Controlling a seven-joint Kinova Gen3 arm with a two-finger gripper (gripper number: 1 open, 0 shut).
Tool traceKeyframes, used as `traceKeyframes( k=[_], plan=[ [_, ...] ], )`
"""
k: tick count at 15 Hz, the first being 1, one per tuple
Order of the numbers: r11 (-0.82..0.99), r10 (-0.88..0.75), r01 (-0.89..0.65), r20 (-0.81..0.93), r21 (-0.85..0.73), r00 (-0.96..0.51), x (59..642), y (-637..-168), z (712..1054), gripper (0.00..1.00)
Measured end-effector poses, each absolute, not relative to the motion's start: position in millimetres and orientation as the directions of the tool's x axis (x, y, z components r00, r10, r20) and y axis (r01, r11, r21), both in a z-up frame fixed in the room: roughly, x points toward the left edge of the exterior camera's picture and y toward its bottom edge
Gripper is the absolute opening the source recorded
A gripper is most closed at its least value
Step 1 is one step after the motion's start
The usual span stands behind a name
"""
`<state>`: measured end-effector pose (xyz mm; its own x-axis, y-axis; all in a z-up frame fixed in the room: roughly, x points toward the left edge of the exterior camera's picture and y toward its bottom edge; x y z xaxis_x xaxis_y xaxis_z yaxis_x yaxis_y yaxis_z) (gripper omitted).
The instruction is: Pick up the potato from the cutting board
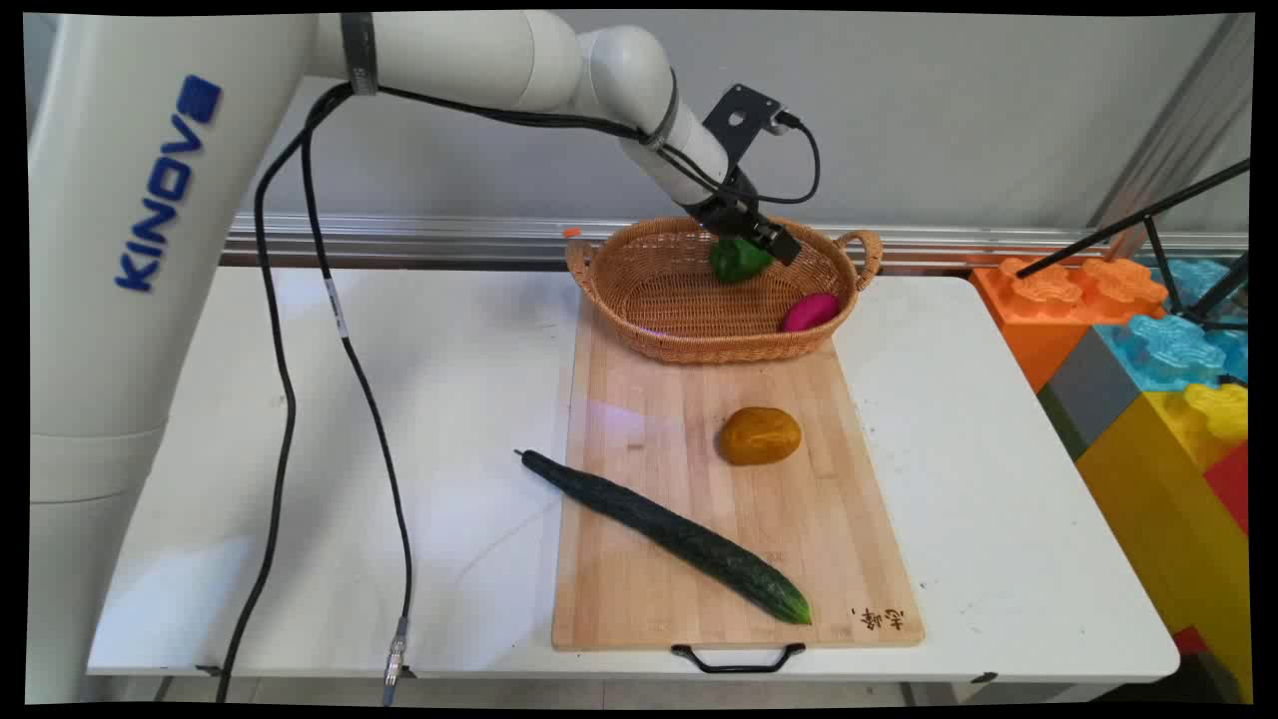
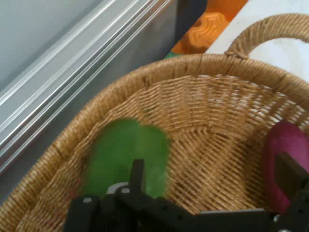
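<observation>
Green pepper (image 1: 737, 260) lies inside the wicker basket (image 1: 659, 300) at upper centre of the main view, just under the gripper (image 1: 764, 240), whose fingers are spread apart, pepper beside one, a magenta vegetable (image 1: 810, 312) by the other. Below, a cutting board (image 1: 849, 519) carries a yellow-brown potato (image 1: 759, 435) and a cucumber (image 1: 664, 532).

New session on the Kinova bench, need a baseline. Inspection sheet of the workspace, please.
Surface: white table, wooden cutting board on it.
Things: wicker basket at the board's far end holds a green vegetable and a pink item; cucumber and yellow-brown item on the board.
Clutter: nothing seen.
Grippers: gripper over the basket by the green vegetable, fingers open.
Cables: black cables hang over the table's left.
Surroundings: grey wall, coloured blocks right.
</observation>
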<state>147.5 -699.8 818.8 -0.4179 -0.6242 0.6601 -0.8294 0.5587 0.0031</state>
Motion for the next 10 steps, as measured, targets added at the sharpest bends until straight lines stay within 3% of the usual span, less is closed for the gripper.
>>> traceKeyframes(
  k=[5, 10],
  plan=[
    [0.583, -0.601, -0.812, 0.673, 0.000, -0.431, 144.7, -683.4, 855.0, 1.00],
    [0.659, -0.587, -0.752, 0.639, 0.021, -0.497, 151.3, -628.1, 904.7, 1.00]
  ],
)
